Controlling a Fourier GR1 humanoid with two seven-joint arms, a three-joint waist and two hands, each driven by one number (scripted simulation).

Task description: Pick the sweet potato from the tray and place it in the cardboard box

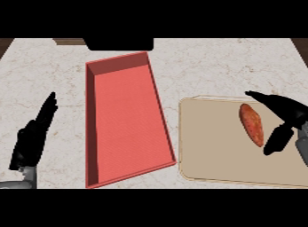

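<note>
An orange-brown sweet potato lies on the beige tray at the right of the counter. My right hand is just right of the potato, open, its fingers reaching above the potato's top end and its thumb hanging beside the lower end; contact cannot be told. A red open box lies in the middle of the counter, left of the tray, with nothing in it. At the far left my left hand rests open, fingers pointing up.
The counter top is pale marble. A dark object sits at the back edge behind the red box, with a brown piece beside it. Dark wooden strips show at both far corners.
</note>
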